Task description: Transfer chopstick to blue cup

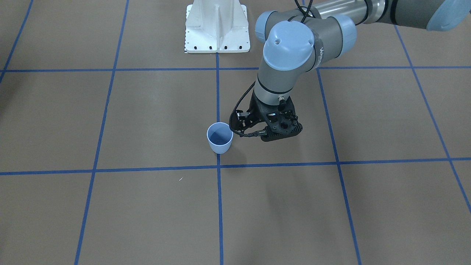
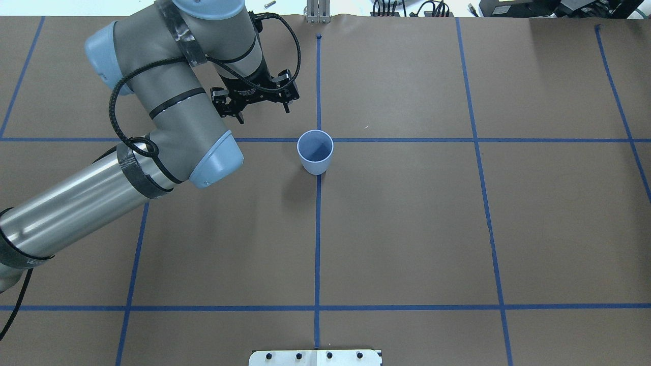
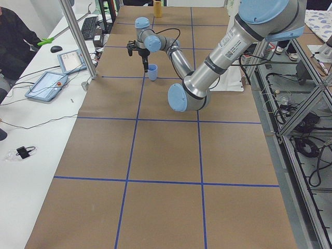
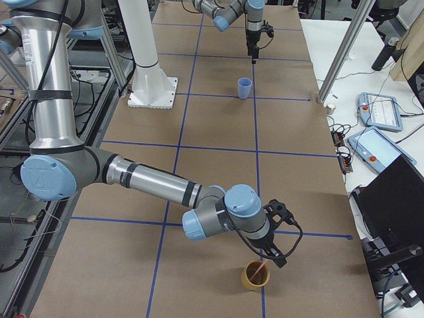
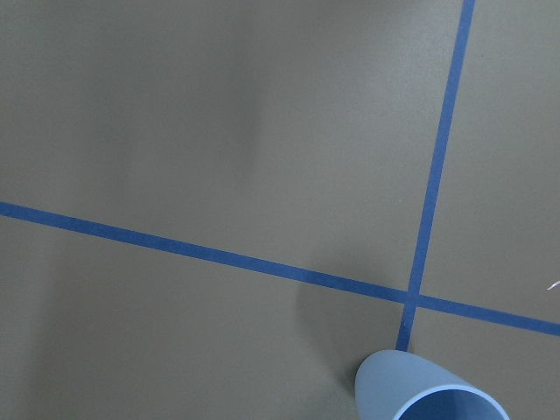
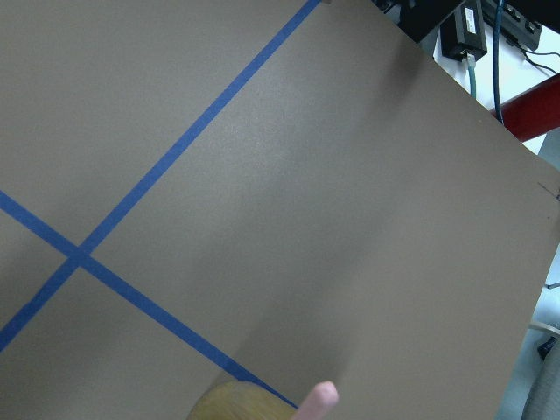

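Observation:
The blue cup [image 2: 315,152] stands upright and empty on a crossing of blue tape lines [image 1: 219,138]. My left gripper [image 2: 263,113] hangs open with nothing between its fingers, just to the cup's left and slightly beyond it. The left wrist view catches only part of the cup at the bottom edge. Far off at the table's right end, my right gripper [image 4: 271,254] hovers over a tan cup [image 4: 255,275]. A pale pink chopstick [image 4: 263,264] stands in that cup. Its tip [image 6: 317,404] shows in the right wrist view. The right gripper is open.
A white robot base plate [image 1: 217,29] sits at the table's robot-side edge. A tiny white speck [image 1: 180,179] lies beyond the blue cup. A metal post [image 3: 78,39], tablets [image 3: 49,84] and a person's sleeve [image 3: 13,44] are on the operators' side.

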